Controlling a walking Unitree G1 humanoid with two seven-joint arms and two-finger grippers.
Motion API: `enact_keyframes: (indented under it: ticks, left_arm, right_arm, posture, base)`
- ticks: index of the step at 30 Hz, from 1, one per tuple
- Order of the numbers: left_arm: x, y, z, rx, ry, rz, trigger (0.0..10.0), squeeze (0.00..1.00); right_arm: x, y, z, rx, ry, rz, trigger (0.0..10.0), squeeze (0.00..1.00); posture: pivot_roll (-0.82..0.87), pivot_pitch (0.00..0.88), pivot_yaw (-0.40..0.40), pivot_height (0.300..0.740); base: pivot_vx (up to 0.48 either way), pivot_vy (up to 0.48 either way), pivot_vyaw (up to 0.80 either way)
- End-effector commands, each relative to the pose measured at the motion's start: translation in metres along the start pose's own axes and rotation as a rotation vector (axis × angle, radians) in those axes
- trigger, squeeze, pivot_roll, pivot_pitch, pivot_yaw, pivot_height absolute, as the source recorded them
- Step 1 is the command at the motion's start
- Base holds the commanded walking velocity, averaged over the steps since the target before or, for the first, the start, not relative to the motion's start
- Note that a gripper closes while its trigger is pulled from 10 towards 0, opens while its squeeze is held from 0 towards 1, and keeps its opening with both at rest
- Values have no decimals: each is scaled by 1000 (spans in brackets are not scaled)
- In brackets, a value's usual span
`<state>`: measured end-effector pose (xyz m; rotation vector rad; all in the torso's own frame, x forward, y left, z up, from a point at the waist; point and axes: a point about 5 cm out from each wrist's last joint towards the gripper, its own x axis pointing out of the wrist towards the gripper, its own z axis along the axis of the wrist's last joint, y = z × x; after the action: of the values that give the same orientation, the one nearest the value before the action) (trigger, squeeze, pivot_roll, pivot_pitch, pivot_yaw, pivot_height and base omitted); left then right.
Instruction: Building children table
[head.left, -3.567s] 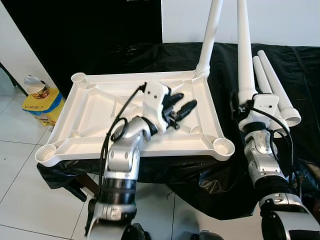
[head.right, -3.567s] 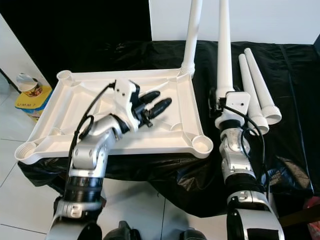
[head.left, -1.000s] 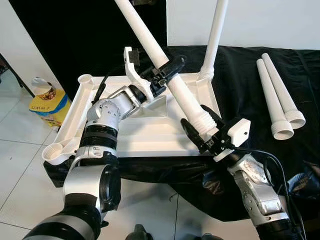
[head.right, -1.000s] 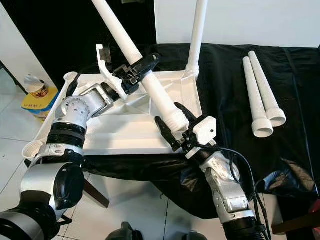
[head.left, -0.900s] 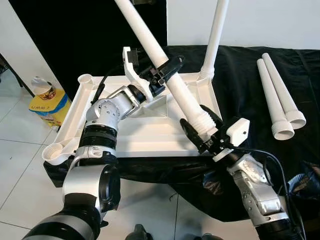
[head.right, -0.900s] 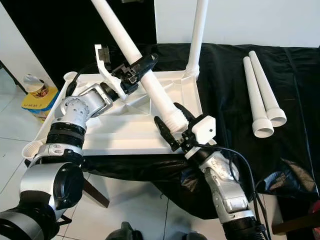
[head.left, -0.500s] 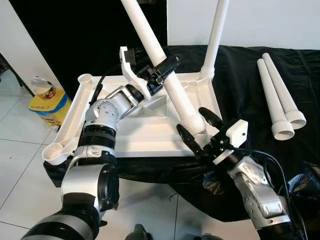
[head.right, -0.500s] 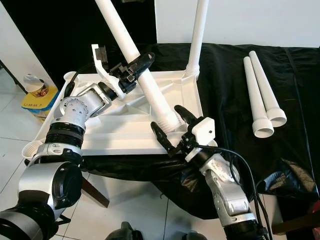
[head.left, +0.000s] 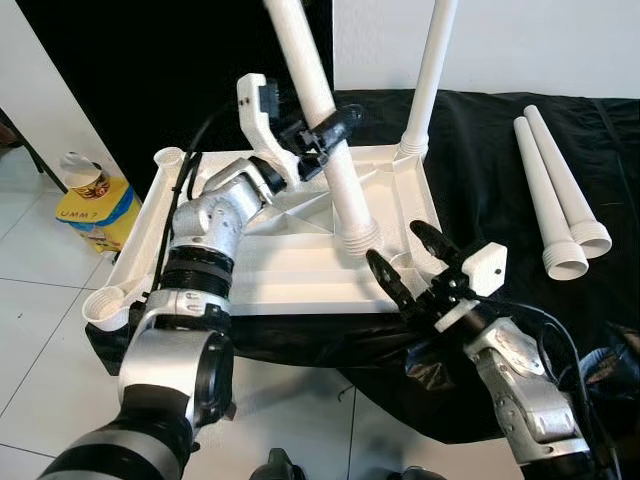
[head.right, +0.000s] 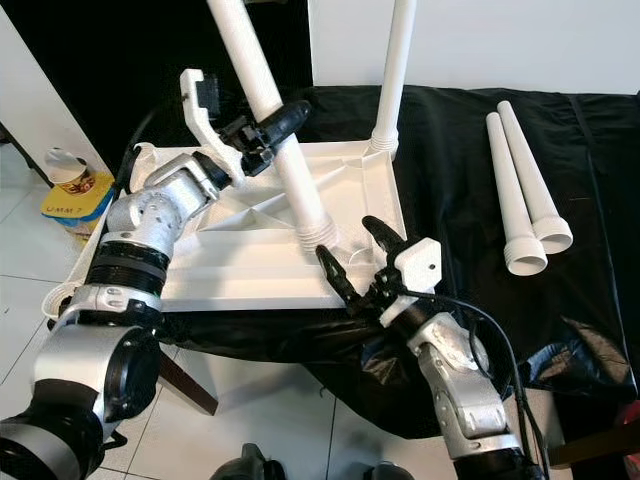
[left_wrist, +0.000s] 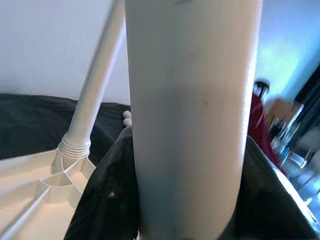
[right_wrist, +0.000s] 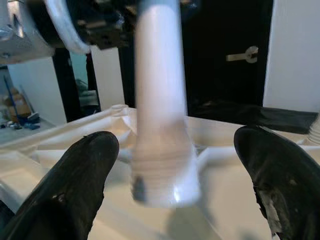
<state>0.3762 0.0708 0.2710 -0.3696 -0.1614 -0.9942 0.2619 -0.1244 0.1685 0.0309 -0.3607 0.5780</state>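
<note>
Black-draped table (head.left: 500, 140), left pincer (head.left: 322, 135) clamping leg (head.left: 318, 110)

The head's two eyes looked forward and down on the same upturned tabletop (head.left: 280, 262), well back. The left wrist camera sat tight against the held leg (left_wrist: 190, 120). The right wrist camera faced that leg's threaded end (right_wrist: 162, 165) from close by.

We see open tabletop (head.left: 250, 262) behind the held leg (head.left: 325, 150); the right gripper (head.left: 405, 265) gapes beneath it, crowding the near corner socket (head.left: 402, 262).
</note>
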Motion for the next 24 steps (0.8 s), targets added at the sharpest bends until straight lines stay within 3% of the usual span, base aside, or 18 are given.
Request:
enact_keyframes:
  ticks: [1, 4, 12, 17, 20, 24]
  left_arm:
    - [3, -11, 0, 76, 8, -101, 10000, 0]
    - [5, -14, -1, 95, 14, -107, 10000, 0]
    - [22, -50, -19, 276, 55, -171, 10000, 0]
    - [28, -63, -25, 303, 54, -189, 10000, 0]
    - [33, -79, -32, 320, 53, -222, 10000, 0]
    - [35, -87, -35, 331, 50, -235, 10000, 0]
  right_arm:
    - [4, 2, -2, 14, 22, -20, 10000, 0]
    - [5, 2, -3, 17, 27, -31, 10000, 0]
    - [19, -5, -12, -10, 147, -107, 10000, 0]
    - [24, -6, -15, -31, 177, -117, 10000, 0]
    - [31, -6, -17, -33, 195, -134, 10000, 0]
    - [33, -6, -17, -40, 202, -146, 10000, 0]
  posture:
    - [-113, 44, 39, 740]
    - [-113, 44, 39, 740]
    - [-102, 39, 33, 740]
    - [-98, 34, 35, 740]
    - [-91, 34, 35, 740]
    - [-88, 33, 36, 740]
  base:
    - [0, 0, 0]
    - [0, 0, 0]
    - [0, 0, 0]
    - [0, 0, 0]
    - [0, 0, 0]
    - [0, 0, 0]
